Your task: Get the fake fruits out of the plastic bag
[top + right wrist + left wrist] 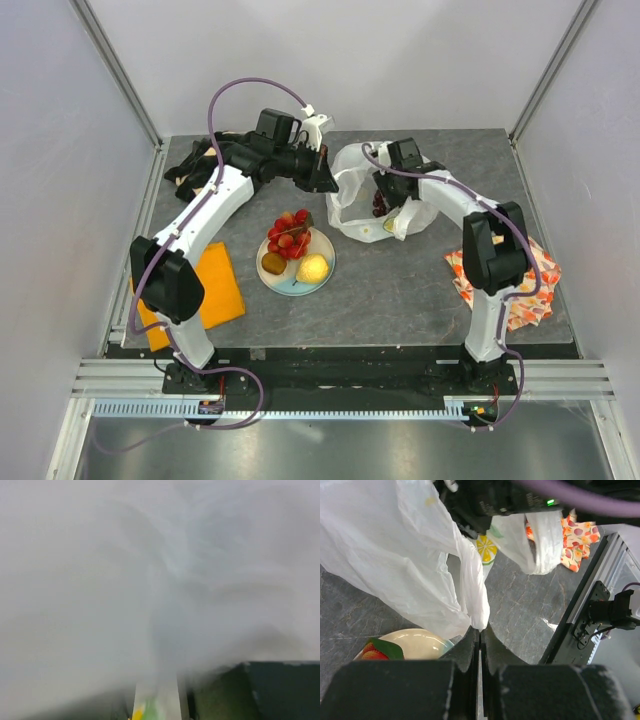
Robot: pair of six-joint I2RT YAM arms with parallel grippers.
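Observation:
The white plastic bag (352,172) lies crumpled right of the plate (322,270). My left gripper (480,629) is shut on a twisted handle of the bag (470,580), lifting it. On the plate lie a red berry cluster (289,232), a brown oval piece (273,263) and a yellow pear (312,268). My right gripper (386,203) reaches into the bag beside a dark grape bunch (379,207). A green-yellow citrus slice (389,226) is printed at the bag's mouth. The right wrist view is blurred white plastic, with a yellow-green edge (149,709) low between the fingers; whether they grip it is unclear.
A plain orange cloth (205,290) lies by the left arm's base. A fruit-patterned cloth (535,268) lies under the right arm. A black bag (195,160) sits at the back left. Grey walls and a metal frame enclose the table.

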